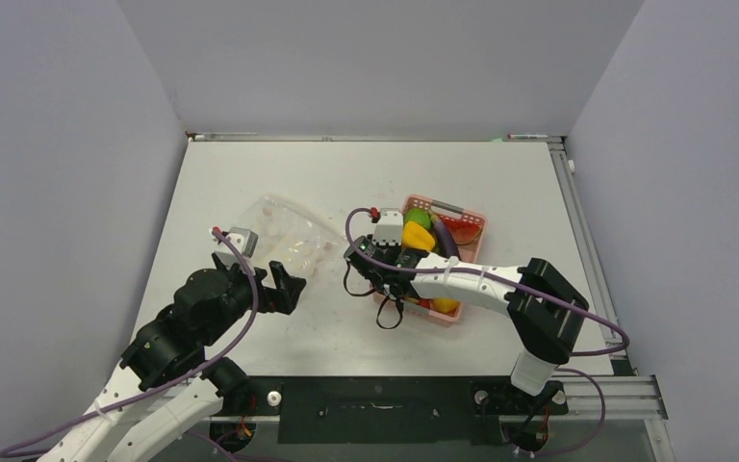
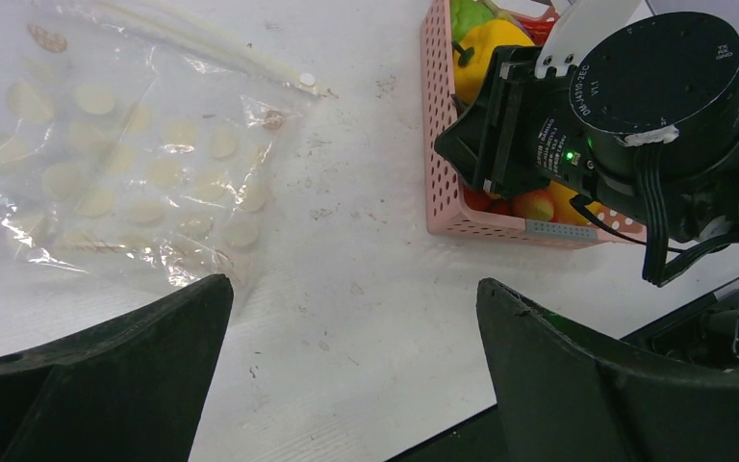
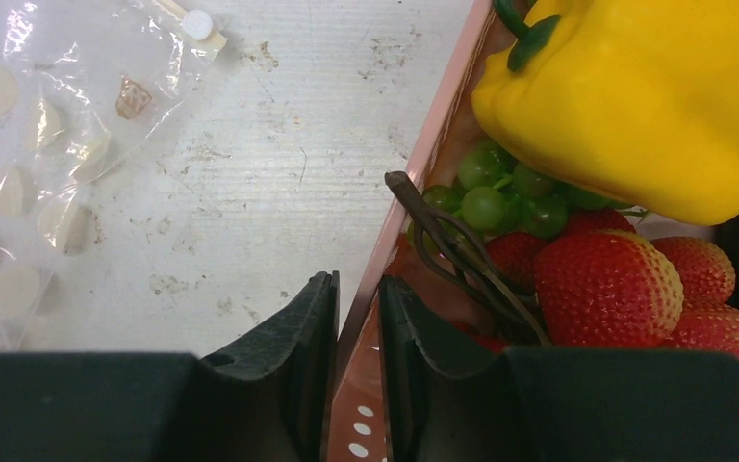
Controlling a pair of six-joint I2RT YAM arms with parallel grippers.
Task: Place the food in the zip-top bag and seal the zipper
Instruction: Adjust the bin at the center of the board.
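The clear zip-top bag with white dots lies flat at centre-left; it also shows in the left wrist view, its zipper along the far edge. The food sits in the pink basket: yellow pepper, green grapes, red strawberries, an eggplant, a lemon. My right gripper is shut on the basket's left wall. My left gripper is open and empty over bare table, just near of the bag.
The right arm's wrist hangs over the basket's near-left side. Bare table lies between the bag and the basket. Grey walls enclose the table on three sides.
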